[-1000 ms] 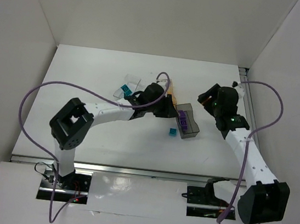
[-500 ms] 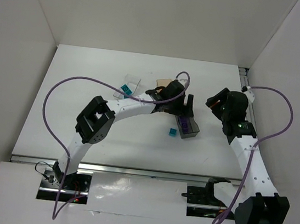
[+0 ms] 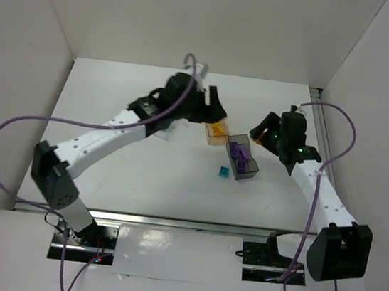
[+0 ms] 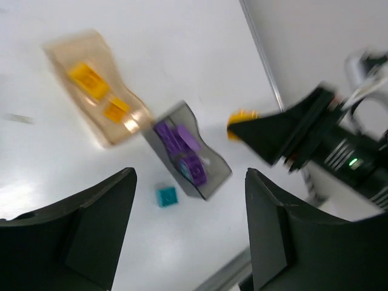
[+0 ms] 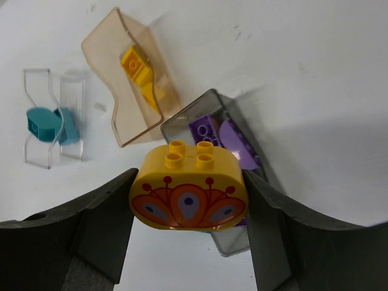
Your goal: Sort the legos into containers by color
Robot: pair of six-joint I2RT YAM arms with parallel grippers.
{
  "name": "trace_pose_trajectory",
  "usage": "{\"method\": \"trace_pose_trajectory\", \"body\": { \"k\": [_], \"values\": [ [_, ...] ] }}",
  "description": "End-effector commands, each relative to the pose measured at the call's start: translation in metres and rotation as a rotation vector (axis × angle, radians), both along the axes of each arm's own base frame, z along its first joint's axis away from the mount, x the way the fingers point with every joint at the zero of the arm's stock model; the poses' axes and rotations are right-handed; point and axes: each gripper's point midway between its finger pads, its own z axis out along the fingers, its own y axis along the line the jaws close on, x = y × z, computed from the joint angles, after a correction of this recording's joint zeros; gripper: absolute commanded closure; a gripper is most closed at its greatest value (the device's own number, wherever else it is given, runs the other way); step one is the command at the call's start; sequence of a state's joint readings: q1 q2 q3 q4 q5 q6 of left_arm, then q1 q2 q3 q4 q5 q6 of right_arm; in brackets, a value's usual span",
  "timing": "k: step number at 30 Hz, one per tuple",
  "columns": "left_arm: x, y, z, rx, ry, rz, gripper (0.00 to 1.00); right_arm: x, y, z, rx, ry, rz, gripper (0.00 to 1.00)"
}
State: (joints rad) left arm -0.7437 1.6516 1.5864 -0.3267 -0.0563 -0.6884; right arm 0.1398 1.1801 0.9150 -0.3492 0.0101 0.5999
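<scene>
Near the grey box [image 5: 230,239], your right gripper [image 5: 189,203] holds an orange brick [image 5: 189,182] that looks bound left for the tan box [image 5: 106,85]; your left gripper [image 4: 189,212] gapes empty.

White matt bench [image 3: 105,116] enclosed by plain white panels: a back wall [image 3: 197,17], a left wall [image 3: 14,71] and a right wall [image 3: 384,91]; a metal rail [image 3: 170,223] runs along its near edge; even light, soft shadows

Tan box [image 5: 109,42] holds orange bricks [image 5: 138,68], grey box [image 4: 213,173] purple bricks [image 4: 182,145], clear tray [image 5: 73,91] teal bricks [image 5: 51,124] — teal brick [image 3: 224,172] loose, patterned brick [image 5: 189,195] gripped.
</scene>
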Motion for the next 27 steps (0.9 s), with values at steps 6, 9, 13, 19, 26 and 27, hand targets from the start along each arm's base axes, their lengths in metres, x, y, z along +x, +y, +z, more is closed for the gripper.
{"method": "trace_pose_trajectory", "body": {
  "k": [6, 9, 13, 19, 26, 27],
  "values": [
    [0.009, 0.145, -0.023, 0.024, 0.100, 0.307, 0.16, 0.055, 0.075, 0.016, -0.070, -0.081, 0.182, 0.48],
    [0.002, 0.159, -0.035, 0.019, 0.135, 0.326, 0.16, 0.073, 0.087, 0.012, -0.078, -0.079, 0.189, 0.47],
    [-0.002, 0.169, -0.040, 0.022, 0.149, 0.340, 0.16, 0.110, 0.108, 0.001, -0.110, -0.072, 0.206, 0.47],
    [-0.004, 0.180, -0.041, 0.030, 0.155, 0.346, 0.16, 0.140, 0.139, -0.024, -0.121, -0.042, 0.268, 0.37],
    [-0.006, 0.193, -0.043, 0.038, 0.157, 0.371, 0.16, 0.154, 0.138, -0.016, -0.171, -0.065, 0.231, 0.10],
    [-0.006, 0.198, -0.044, 0.037, 0.157, 0.383, 0.16, 0.141, 0.136, -0.007, -0.174, -0.082, 0.229, 0.08]
  ]
}}
